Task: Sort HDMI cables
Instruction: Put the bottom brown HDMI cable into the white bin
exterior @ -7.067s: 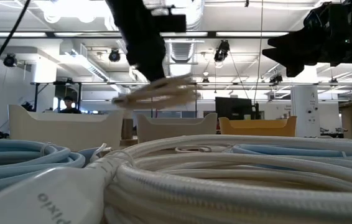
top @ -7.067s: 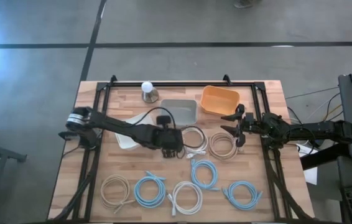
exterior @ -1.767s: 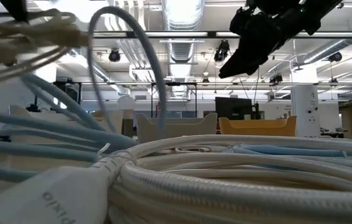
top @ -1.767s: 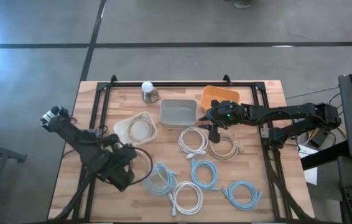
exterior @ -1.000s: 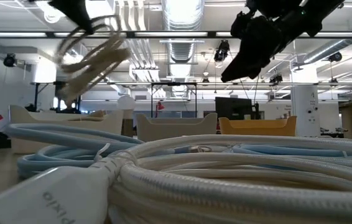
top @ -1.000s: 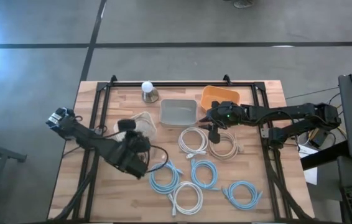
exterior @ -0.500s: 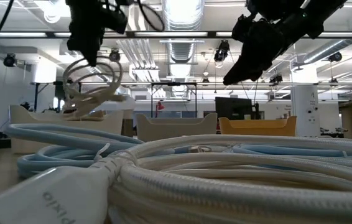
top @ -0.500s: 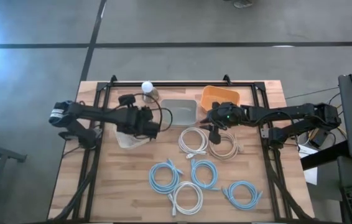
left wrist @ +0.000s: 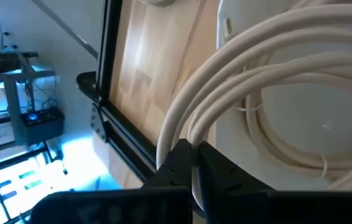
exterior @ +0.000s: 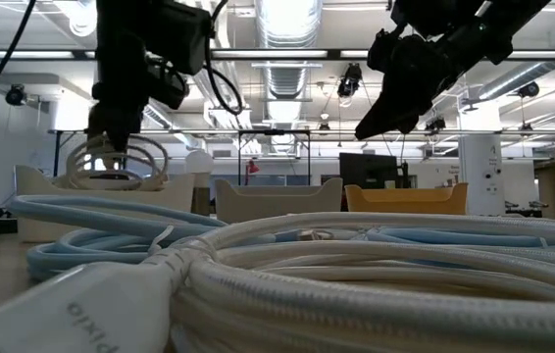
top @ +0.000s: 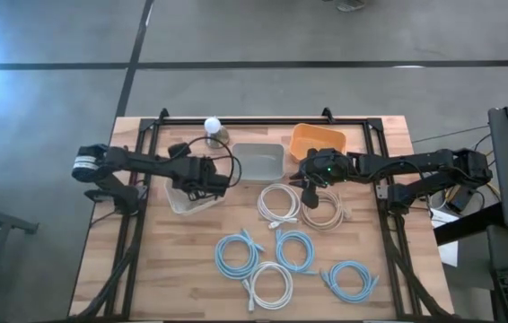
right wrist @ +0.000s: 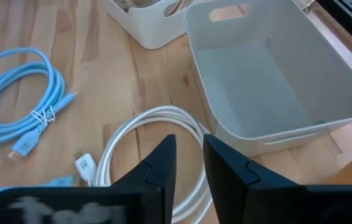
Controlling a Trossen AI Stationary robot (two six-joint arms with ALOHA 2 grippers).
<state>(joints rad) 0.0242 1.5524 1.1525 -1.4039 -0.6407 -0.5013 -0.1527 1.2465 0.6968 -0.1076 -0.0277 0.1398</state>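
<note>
Beige cable coil (left wrist: 269,81) hangs over the white bin (top: 180,199) at the table's 10 o'clock; a second beige coil (left wrist: 300,134) lies inside it. Left gripper (top: 207,184) is clamped on the hanging coil. Loose on the table: a white coil (top: 277,201) and a beige coil (top: 322,211) near centre; three light blue coils (top: 295,249) and one white coil (top: 269,284) toward 6 o'clock. Right gripper (right wrist: 185,163) hovers above the central white coil beside the grey bin (right wrist: 269,74), fingers a narrow gap apart, empty. Orange bin (top: 317,142) at 1 o'clock.
</note>
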